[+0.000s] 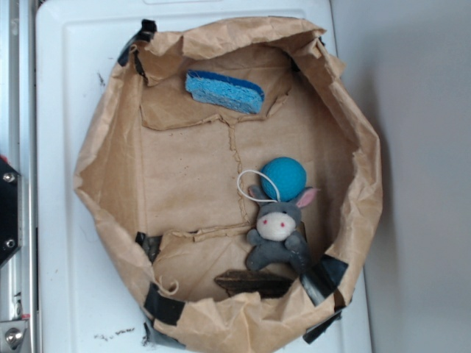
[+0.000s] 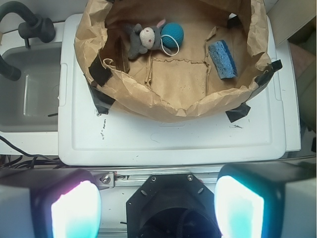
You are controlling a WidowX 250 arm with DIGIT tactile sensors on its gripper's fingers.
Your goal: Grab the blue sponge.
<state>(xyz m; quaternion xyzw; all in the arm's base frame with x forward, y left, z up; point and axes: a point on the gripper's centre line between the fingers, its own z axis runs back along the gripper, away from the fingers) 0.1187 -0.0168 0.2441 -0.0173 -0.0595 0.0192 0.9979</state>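
Note:
The blue sponge (image 1: pixel 224 91) lies near the far wall inside a crumpled brown paper bag (image 1: pixel 103 154). The wrist view has the sponge (image 2: pixel 222 59) at the right side of the bag (image 2: pixel 148 101). My gripper (image 2: pixel 158 208) hangs high and well back from the bag, over the robot's black base, with its two glowing pads (image 2: pixel 74 213) wide apart and nothing between them. It is open. No gripper shows in the exterior view.
A grey plush donkey (image 1: pixel 277 235) and a turquoise ball (image 1: pixel 284 177) with a white loop lie in the bag's near right part. A dark cardboard scrap (image 1: pixel 254 282) sits beside them. The bag rests on a white lid (image 2: pixel 173 139); a sink (image 2: pixel 29 89) is to its left in the wrist view.

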